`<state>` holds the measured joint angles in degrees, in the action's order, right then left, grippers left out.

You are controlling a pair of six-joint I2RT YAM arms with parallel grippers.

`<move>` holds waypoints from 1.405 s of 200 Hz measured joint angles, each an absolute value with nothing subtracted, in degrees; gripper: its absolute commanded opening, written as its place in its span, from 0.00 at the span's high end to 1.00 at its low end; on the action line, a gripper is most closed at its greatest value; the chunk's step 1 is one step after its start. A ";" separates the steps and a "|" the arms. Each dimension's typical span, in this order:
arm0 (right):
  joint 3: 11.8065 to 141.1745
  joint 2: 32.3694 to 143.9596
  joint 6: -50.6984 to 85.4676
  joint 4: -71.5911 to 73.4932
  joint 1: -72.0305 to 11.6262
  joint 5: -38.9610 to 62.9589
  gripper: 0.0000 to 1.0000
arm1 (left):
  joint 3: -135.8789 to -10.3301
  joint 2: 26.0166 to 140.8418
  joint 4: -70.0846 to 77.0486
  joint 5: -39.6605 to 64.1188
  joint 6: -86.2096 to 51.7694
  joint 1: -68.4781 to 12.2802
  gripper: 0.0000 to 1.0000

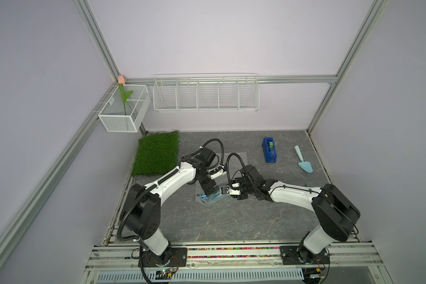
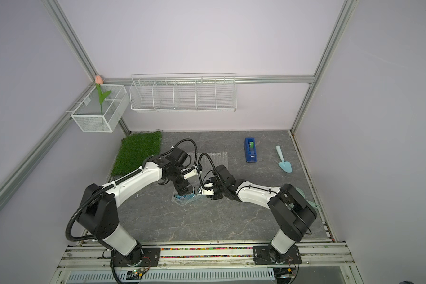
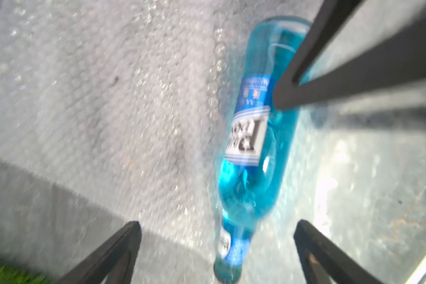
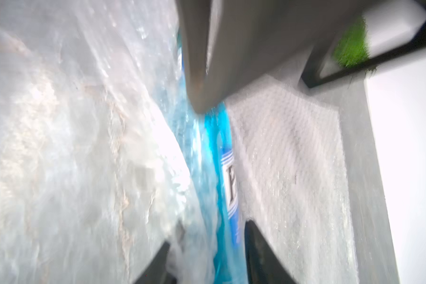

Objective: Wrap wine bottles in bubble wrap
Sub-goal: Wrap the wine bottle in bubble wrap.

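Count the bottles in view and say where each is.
1. The blue bottle lies on its side on the bubble wrap, where the left arm and right arm meet. No other shows; the arms may hide some.

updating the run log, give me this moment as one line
left gripper open over blue bottle | right gripper straddles bottle, grip unclear | bottle lying on bubble wrap

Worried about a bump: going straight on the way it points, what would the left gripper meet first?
Likely the wine bottle on the bubble wrap, just ahead of the open left gripper; depth unclear.
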<state>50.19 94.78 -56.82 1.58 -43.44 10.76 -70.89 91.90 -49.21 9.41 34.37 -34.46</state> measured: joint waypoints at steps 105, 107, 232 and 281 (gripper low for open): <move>64.73 101.54 -55.37 -18.22 -41.17 13.61 0.72 | -57.41 58.83 -39.11 2.68 33.34 -30.39 0.02; 65.04 101.67 -55.37 -18.70 -41.08 13.72 0.72 | -56.99 57.89 -38.65 2.28 33.36 -30.41 0.03; 76.14 112.27 -49.60 -44.45 -37.26 24.47 0.71 | -31.48 65.82 -3.31 -18.11 52.23 -59.64 0.07; 77.32 113.60 -47.86 -49.06 -35.20 26.63 0.68 | -31.73 79.53 10.52 -22.63 54.74 -59.57 0.09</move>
